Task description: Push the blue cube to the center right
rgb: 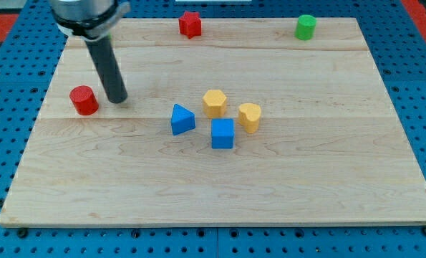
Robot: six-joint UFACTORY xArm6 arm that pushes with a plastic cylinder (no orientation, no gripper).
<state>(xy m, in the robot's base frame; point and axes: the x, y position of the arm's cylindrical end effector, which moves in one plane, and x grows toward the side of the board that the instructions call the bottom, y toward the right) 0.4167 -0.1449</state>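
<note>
The blue cube (223, 134) sits a little below the board's middle. A blue triangular block (182, 120) lies just to its left. A yellow hexagonal block (215, 102) is above it and a yellow heart-shaped block (249, 117) is at its upper right, all close together. My tip (117, 99) rests on the board at the view's left, far to the left of the blue cube and right beside a red cylinder (84, 99).
A red star-shaped block (190, 24) sits at the board's top edge, left of centre. A green cylinder (306, 26) stands at the top right. The wooden board (356, 165) lies on a blue perforated table.
</note>
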